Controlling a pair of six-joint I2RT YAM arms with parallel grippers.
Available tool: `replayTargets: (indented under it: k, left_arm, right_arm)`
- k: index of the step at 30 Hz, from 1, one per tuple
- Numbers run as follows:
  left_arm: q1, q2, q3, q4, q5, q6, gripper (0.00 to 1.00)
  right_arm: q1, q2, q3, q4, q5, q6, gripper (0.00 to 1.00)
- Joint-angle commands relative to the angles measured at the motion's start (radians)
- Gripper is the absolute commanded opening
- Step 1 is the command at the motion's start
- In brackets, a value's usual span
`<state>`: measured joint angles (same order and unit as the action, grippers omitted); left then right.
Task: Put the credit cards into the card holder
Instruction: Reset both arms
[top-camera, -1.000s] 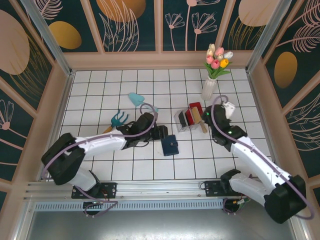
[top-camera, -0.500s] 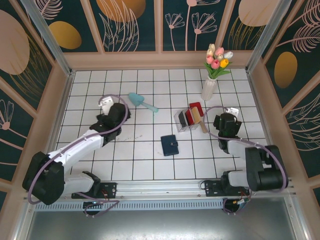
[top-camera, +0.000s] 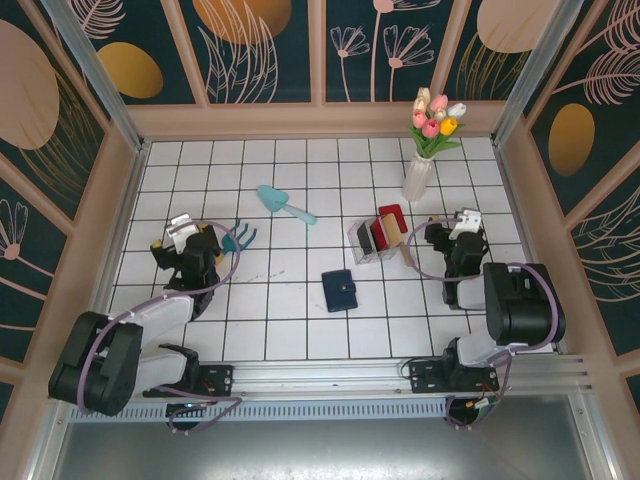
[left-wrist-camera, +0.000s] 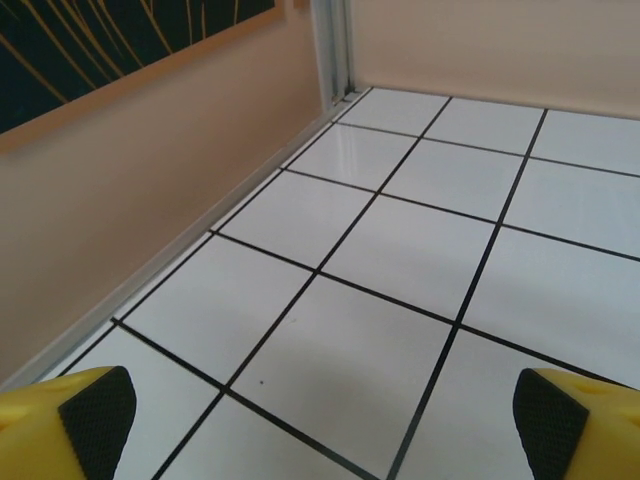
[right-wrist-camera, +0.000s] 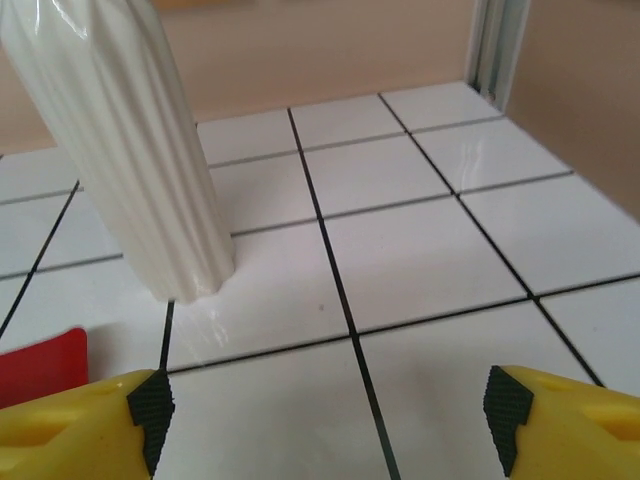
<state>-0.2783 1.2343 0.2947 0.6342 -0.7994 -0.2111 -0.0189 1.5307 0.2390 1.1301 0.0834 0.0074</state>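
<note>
The glossy white tiled worktop (top-camera: 300, 335), ruled with black grout lines, is carrying everything. A fluted white vase (right-wrist-camera: 130, 150) is standing far right. The left hand (left-wrist-camera: 320, 425) and right hand (right-wrist-camera: 325, 425) are hovering spread wide, grasping nothing, their yellow fingers tipped with black textured pads (left-wrist-camera: 95, 415). The clear slotted rack (top-camera: 362, 245) is holding the thin credit cards (top-camera: 378, 236) on edge. Near it, the navy leather-like card holder (top-camera: 340, 291) is lying shut mid-worktop.

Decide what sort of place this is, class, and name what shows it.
Probably a staged robot test cell: a white gridded table walled by leaf-patterned panels, with props such as a tulip vase and a navy card holder.
</note>
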Motion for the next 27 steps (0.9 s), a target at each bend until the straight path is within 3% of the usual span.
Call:
replayTargets:
  k: [1, 4, 5, 9, 11, 14, 15, 17, 19, 27]
  left_arm:
    - [0.025, 0.06, -0.029, 0.365, 0.084, 0.154, 0.98]
    - [0.063, 0.142, -0.066, 0.54, 0.146, 0.159, 0.99]
    - [0.07, 0.159, -0.049, 0.525, 0.154, 0.168, 0.98]
    - [0.127, 0.248, -0.067, 0.675, 0.268, 0.18, 0.98]
    - [0.158, 0.231, -0.06, 0.612, 0.329, 0.148, 0.99]
    - [0.205, 0.262, -0.124, 0.747, 0.435, 0.121, 0.99]
    - [0.207, 0.327, -0.141, 0.879, 0.425, 0.135, 0.98]
    - [0.209, 0.271, -0.09, 0.672, 0.428, 0.112, 0.99]
    - [0.219, 0.303, -0.089, 0.735, 0.419, 0.104, 0.99]
    - [0.22, 0.29, -0.089, 0.709, 0.425, 0.107, 0.99]
  right_arm:
    - [-0.003, 0.008, -0.007, 0.112, -0.052, 0.011, 0.99]
    - [0.033, 0.015, -0.035, 0.18, 0.071, 0.009, 0.99]
    - [0.039, 0.01, -0.035, 0.174, 0.117, 0.023, 0.99]
    - [0.035, 0.011, -0.033, 0.17, 0.125, 0.033, 0.99]
    - [0.032, 0.012, -0.032, 0.169, 0.121, 0.034, 0.99]
    - [0.025, 0.011, -0.03, 0.163, 0.104, 0.036, 0.99]
    - [0.025, 0.01, -0.03, 0.163, 0.104, 0.036, 0.99]
    - [0.025, 0.01, -0.03, 0.163, 0.105, 0.036, 0.99]
    - [0.026, 0.011, -0.029, 0.163, 0.104, 0.036, 0.99]
    - [0.023, 0.011, -0.027, 0.159, 0.1, 0.037, 0.99]
